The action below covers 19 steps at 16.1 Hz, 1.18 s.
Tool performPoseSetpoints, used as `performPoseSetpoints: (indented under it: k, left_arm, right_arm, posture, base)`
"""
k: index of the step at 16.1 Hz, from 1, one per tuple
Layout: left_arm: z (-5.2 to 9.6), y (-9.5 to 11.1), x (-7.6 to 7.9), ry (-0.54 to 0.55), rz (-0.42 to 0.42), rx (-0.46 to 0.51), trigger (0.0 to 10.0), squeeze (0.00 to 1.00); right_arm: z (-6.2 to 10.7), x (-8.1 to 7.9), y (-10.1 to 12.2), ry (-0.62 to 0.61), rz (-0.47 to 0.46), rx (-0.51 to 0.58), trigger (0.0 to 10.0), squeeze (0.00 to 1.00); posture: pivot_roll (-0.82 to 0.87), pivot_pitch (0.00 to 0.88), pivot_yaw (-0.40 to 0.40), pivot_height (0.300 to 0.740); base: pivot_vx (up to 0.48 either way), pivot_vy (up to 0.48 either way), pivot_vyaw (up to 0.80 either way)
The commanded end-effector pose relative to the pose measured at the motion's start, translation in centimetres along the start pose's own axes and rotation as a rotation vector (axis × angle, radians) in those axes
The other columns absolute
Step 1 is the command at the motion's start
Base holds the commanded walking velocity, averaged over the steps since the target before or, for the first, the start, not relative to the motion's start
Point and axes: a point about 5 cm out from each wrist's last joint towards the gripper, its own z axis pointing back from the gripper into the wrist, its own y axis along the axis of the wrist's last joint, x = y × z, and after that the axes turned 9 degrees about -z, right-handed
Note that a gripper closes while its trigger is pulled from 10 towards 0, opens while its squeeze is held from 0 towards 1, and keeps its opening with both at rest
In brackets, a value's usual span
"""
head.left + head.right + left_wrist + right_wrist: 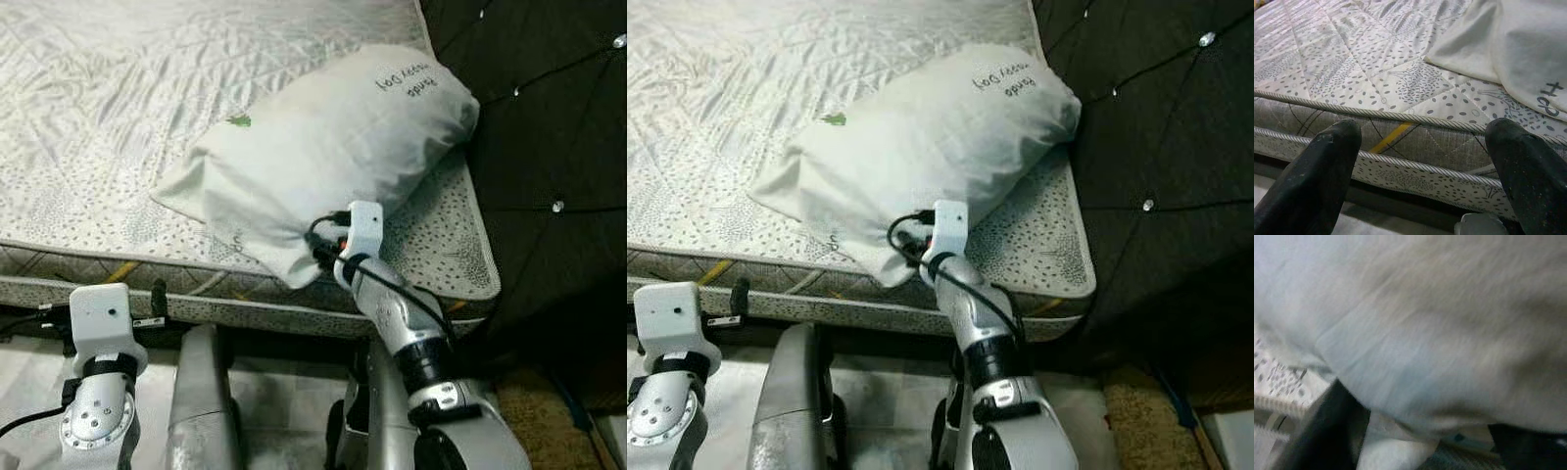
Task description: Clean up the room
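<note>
A white pillow (323, 147) with dark handwriting near its top lies slanted on the right end of the quilted mattress (108, 108), next to the headboard. My right gripper (1425, 440) is at the pillow's low front corner. Its fingers (1327, 431) stand wide apart with the pillow's cloth bulging between them, so it is open. In the eye views its white housing (362, 230) shows just under that corner. My left gripper (1425, 147) is open and empty, held low in front of the mattress's side edge, left of the pillow.
A dark tufted headboard (549, 127) rises right of the mattress. The mattress's corded side edge (1400, 142) carries a yellow stripe. Pale floor lies below, with a brown rug (539, 411) at the lower right. My own legs (196, 401) stand close to the bed.
</note>
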Motion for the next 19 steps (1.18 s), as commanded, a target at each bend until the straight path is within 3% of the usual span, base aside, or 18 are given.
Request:
performPoseSetpoints:
  k: [1, 6, 13, 17, 19]
  left_arm:
    - [-0.1, -0.3, 0.1, -0.008, -0.01, -0.007, 10.0, 0.0]
    - [-0.5, -0.3, 0.1, 0.002, 0.003, -0.006, 10.0, 0.0]
    - [-2.0, 0.4, 0.7, -0.02, 0.009, 0.033, 10.0, 0.0]
    - [-2.8, 0.7, 1.1, -0.025, 0.021, 0.05, 10.0, 0.0]
    - [-2.8, 0.5, 1.2, -0.02, 0.026, 0.048, 10.0, 0.0]
  right_arm:
    - [-0.3, -1.3, 2.2, -0.006, -0.058, 0.104, 0.0, 0.0]
    - [-0.4, 0.5, 3.9, -0.092, -0.064, 0.186, 0.0, 0.0]
    - [0.2, 6.5, 10.6, -0.259, -0.039, 0.352, 0.0, 0.0]
    - [3.4, 11.9, 17.3, -0.42, -0.031, 0.524, 0.0, 0.0]
    - [5.0, 14.0, 18.8, -0.488, -0.001, 0.571, 0.0, 0.0]
  posture:
    - [0.17, 0.102, -0.072, 0.541]
    - [0.16, 0.089, -0.069, 0.541]
    - [0.13, 0.054, -0.049, 0.541]
    - [0.11, 0.037, -0.05, 0.541]
    - [0.1, 0.032, -0.054, 0.541]
  base:
    - [0.0, 0.0, 0.0]
    - [0.0, 0.0, 0.0]
    - [0.0, 0.0, 0.0]
    - [0.0, 0.0, 0.0]
    - [0.0, 0.0, 0.0]
